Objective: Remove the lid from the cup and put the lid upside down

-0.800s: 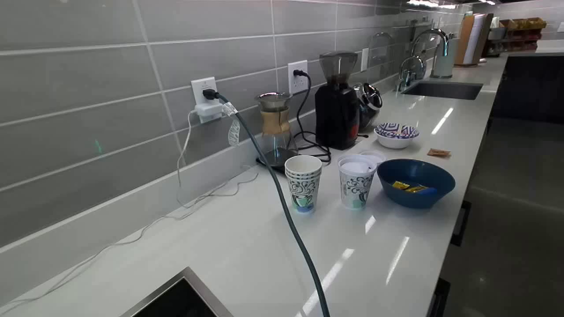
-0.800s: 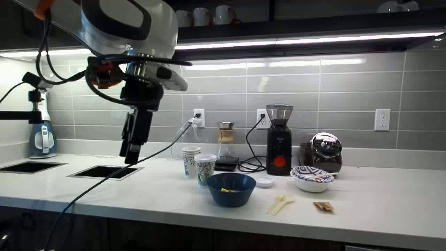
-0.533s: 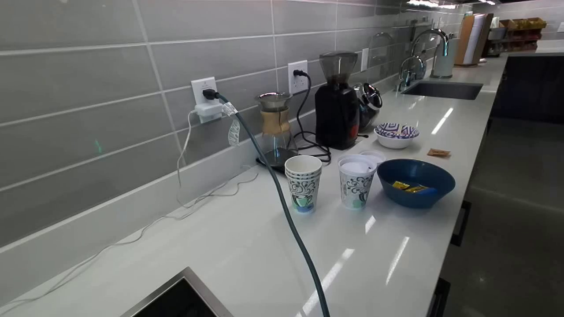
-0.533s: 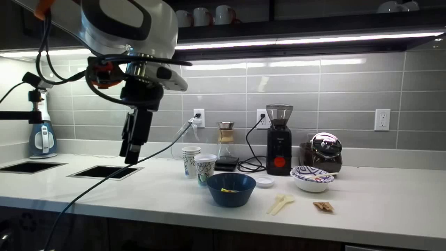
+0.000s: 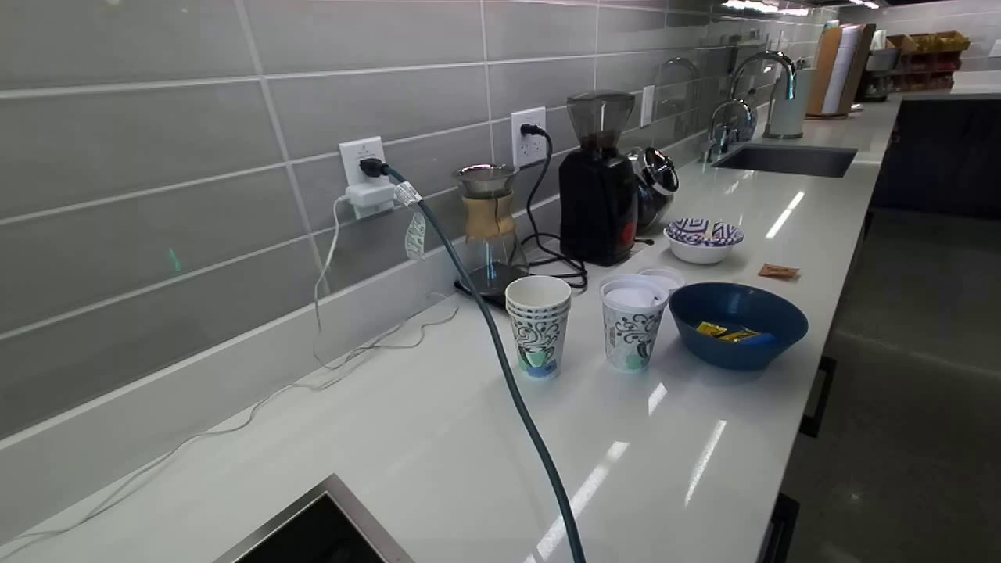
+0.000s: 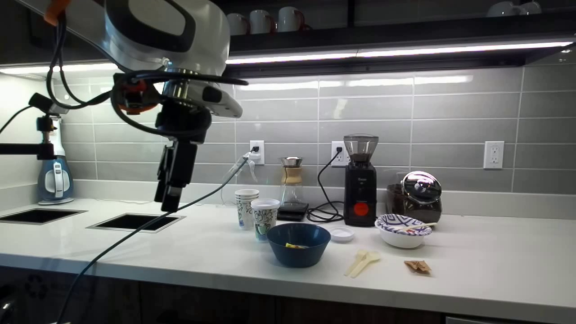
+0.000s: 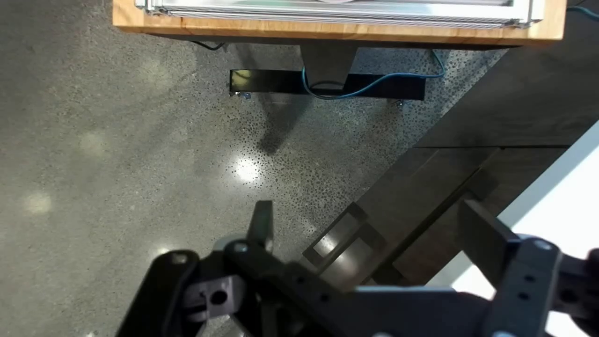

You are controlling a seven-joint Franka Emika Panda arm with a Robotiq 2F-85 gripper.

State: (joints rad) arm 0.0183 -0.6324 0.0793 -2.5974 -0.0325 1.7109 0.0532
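Speckled floor [image 7: 140,121] fills much of your wrist view, where the jaws of your gripper [image 7: 365,204] stand wide apart. On your white countertop [image 6: 495,265], in an exterior view, pale utensils [image 6: 370,257] lie nearest, then comes the dark blue bowl [image 6: 299,254]. Just past it, a white lid [image 6: 342,234] lies flat. The cup [image 6: 264,220] stands upright on the bowl's other side; you cannot tell whether its white top is a lid. Farther back come stacked cups [image 6: 244,211], a black grinder [image 6: 360,189] and tiled wall [image 6: 468,103].

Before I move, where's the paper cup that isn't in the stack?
In both exterior views, the paper cup stands upright on the counter, right of the stack of cups and left of the blue bowl. The wrist view does not show it.
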